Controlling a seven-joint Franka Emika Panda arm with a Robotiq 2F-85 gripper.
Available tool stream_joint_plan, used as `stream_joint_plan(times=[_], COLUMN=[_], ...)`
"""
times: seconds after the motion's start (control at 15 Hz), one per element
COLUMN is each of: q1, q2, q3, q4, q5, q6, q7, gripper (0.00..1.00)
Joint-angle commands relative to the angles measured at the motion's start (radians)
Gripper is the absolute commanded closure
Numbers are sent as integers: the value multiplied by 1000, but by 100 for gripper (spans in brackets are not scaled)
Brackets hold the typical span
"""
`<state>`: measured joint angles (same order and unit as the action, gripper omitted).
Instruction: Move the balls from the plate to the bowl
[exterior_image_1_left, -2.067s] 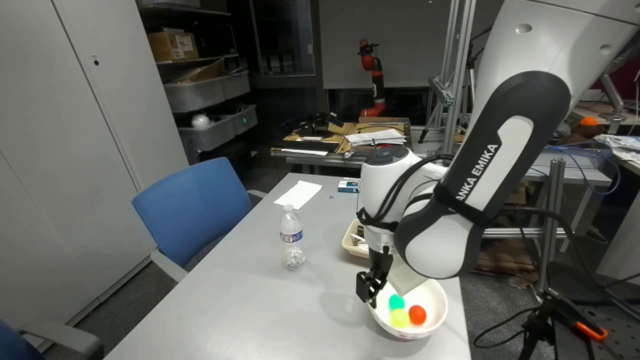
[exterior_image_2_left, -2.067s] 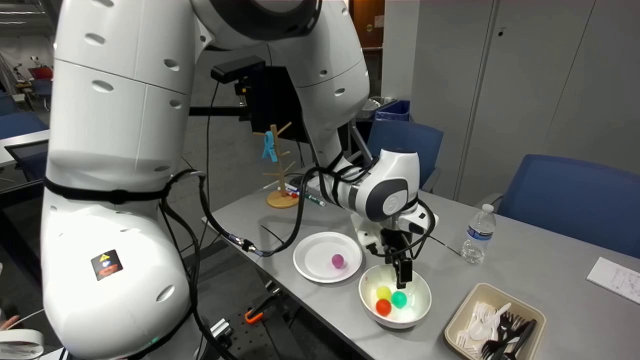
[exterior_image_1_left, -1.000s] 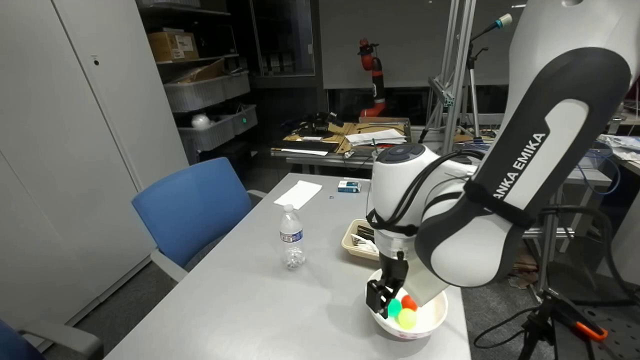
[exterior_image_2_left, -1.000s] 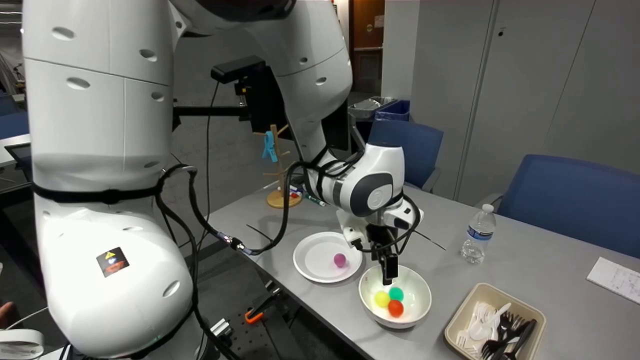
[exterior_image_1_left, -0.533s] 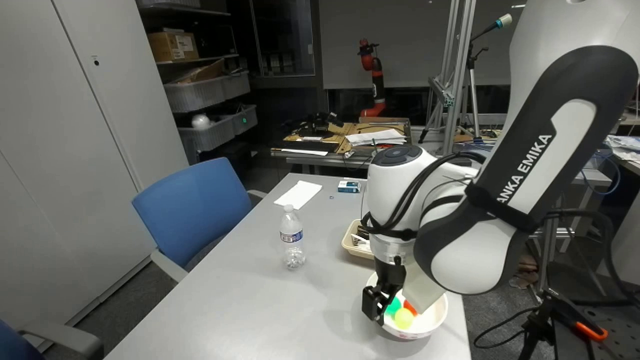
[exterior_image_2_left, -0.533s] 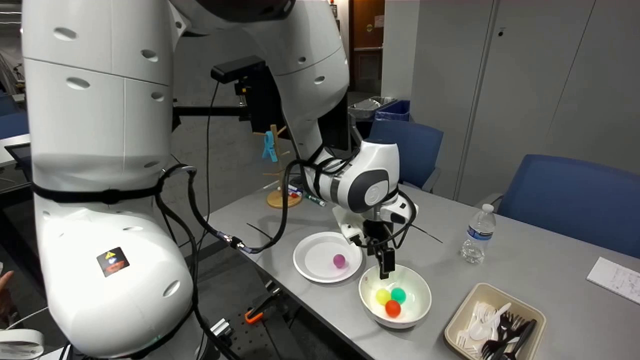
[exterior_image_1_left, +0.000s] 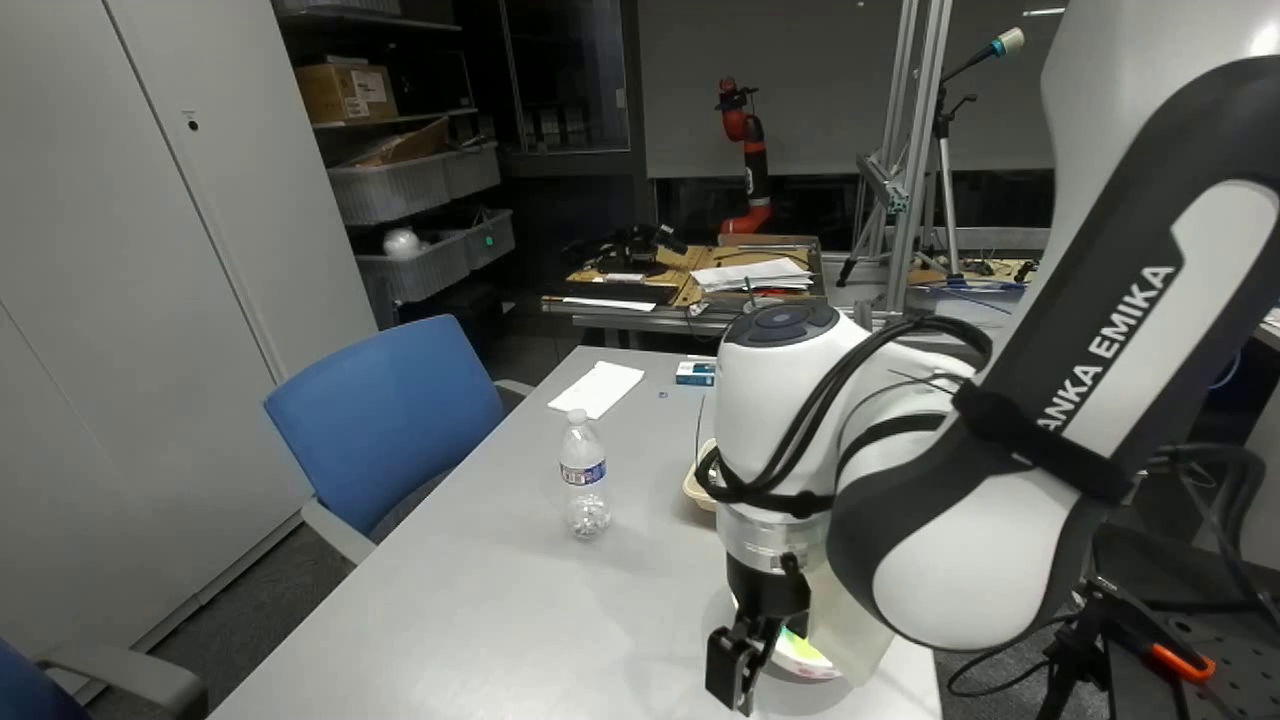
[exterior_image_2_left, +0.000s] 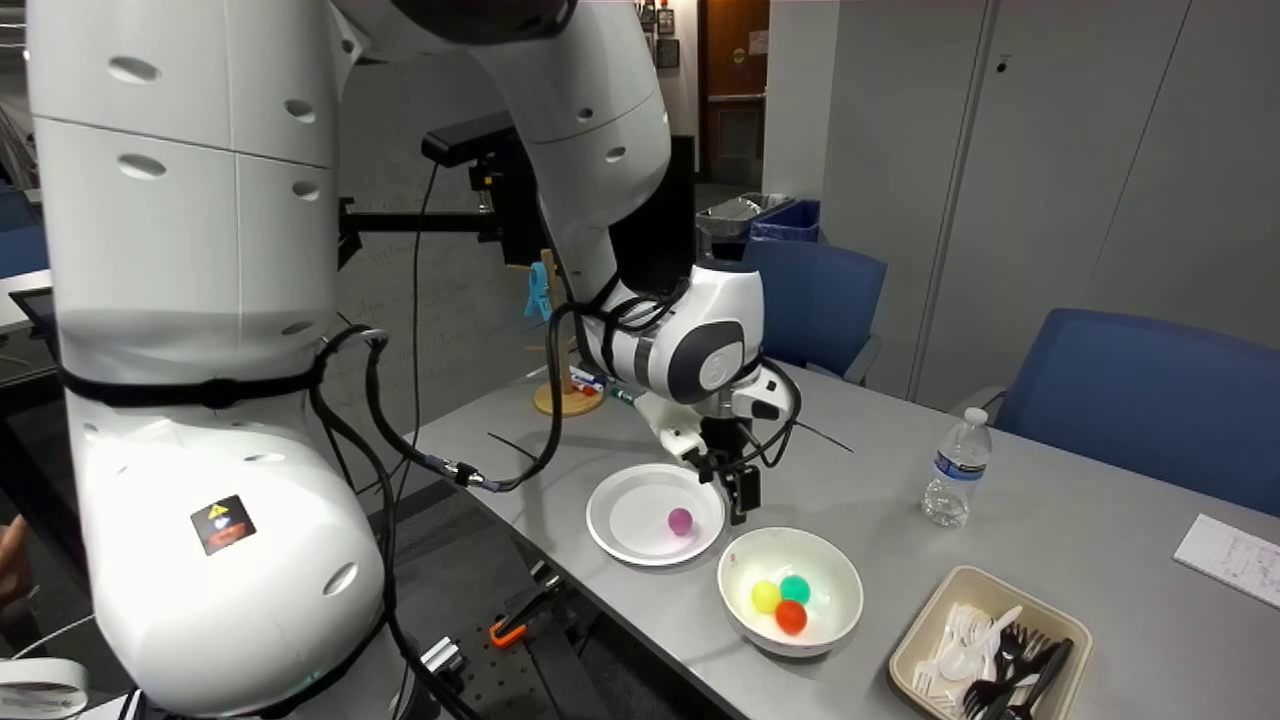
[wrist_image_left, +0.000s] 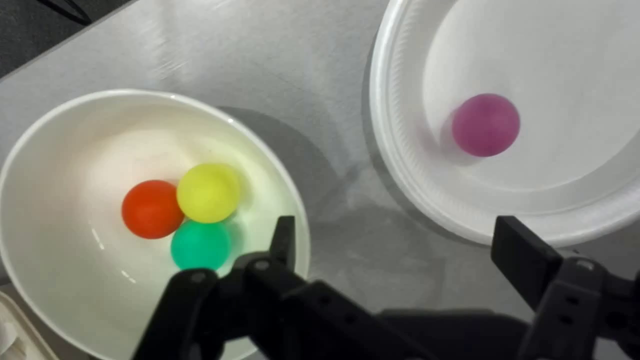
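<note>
In the wrist view, an orange ball (wrist_image_left: 153, 209), a green ball (wrist_image_left: 201, 245) and a yellow ball (wrist_image_left: 209, 193) are held in the bowl (wrist_image_left: 55, 210); right of it, the claw (wrist_image_left: 392, 242) is spread, nothing gripped; farther right, a purple ball (wrist_image_left: 486, 125) is left on the plate (wrist_image_left: 565, 75). Its transfer is apparently in hand; centring above it, then lowering, is needed. Two seconds ago, the claw was held over the bowl.
</note>
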<state>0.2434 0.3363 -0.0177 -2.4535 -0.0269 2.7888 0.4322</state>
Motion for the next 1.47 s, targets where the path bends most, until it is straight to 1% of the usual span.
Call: stream_joint_plan(times=[0.0,0.27,0.4,0.93,1.4], q1=[-46,-71,-77,-91,-58], q2=[-19,14,40,157,221], q3=[97,169,184,192,159], q4=[-15,0,14,84,126], q5=[80,135,144,128,109], q6=[13,22,27,32,51], q7=[-122,-233,-269,-355,-320], gripper=[0,0,0,0,0])
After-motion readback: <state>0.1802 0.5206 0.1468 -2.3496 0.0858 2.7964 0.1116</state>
